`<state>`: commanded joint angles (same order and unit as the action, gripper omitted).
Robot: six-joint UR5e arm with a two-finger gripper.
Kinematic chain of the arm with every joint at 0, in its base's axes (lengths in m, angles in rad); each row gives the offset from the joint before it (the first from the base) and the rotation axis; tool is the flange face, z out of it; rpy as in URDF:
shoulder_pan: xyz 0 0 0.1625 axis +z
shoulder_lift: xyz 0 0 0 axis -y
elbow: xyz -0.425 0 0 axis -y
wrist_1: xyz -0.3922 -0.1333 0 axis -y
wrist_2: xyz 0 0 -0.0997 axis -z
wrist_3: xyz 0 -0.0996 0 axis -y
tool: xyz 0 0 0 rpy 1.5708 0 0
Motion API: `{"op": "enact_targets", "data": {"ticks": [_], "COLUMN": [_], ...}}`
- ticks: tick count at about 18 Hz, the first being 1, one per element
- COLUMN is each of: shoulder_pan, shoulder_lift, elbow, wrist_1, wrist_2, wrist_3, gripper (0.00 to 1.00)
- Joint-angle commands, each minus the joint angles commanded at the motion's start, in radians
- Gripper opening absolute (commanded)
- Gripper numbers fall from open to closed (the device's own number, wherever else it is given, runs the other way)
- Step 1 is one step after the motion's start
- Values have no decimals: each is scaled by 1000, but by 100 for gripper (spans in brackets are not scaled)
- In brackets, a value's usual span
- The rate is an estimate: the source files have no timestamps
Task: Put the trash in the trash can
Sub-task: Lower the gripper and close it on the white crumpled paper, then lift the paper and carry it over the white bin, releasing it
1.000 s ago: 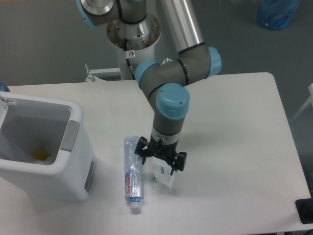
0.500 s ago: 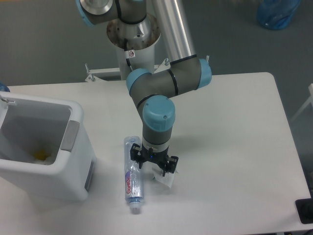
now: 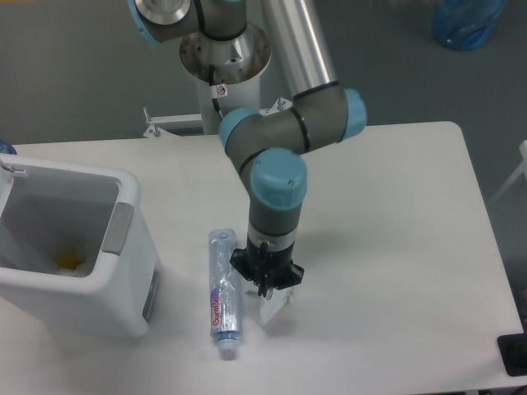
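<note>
The crushed clear bottle [image 3: 222, 292] with a purple-red label lies lengthwise on the white table, its white cap toward the front edge. Just right of it is the crumpled clear plastic wrapper [image 3: 276, 307]. My gripper [image 3: 267, 288] points straight down onto the wrapper's top, and its fingers are drawn together on it. The wrapper's lower part sticks out below the fingers and seems to touch the table. The white trash can [image 3: 123, 202] stands at the left with a grey handle panel on its side. It is open on top, about a hand's width left of the bottle.
Something small and yellow [image 3: 70, 261] lies at the bottom of the trash can. A blue object [image 3: 468, 20] sits on the floor beyond the table's far right corner. A black item [image 3: 512, 354] is at the right front edge. The arm's base stands behind the table.
The gripper's fingers were spread wide over the wrapper and have now closed on it. The wrist turned and the elbow swung slightly right. The bottle has not moved.
</note>
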<state>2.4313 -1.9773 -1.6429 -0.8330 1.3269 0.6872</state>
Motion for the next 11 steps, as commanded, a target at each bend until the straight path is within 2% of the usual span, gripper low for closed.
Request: {"op": "enact_targets", "data": {"ticks": [2,5,11], "shoulder_pan": [2,15,26], "shoulder_lift": [3,43,116], "elbow": [9,29,112], "wrist_1": [0,0,0], "wrist_2": [-18,-77,-290], "wrist_3": [-2,-11,-149], "gripper": [0,0,0]}}
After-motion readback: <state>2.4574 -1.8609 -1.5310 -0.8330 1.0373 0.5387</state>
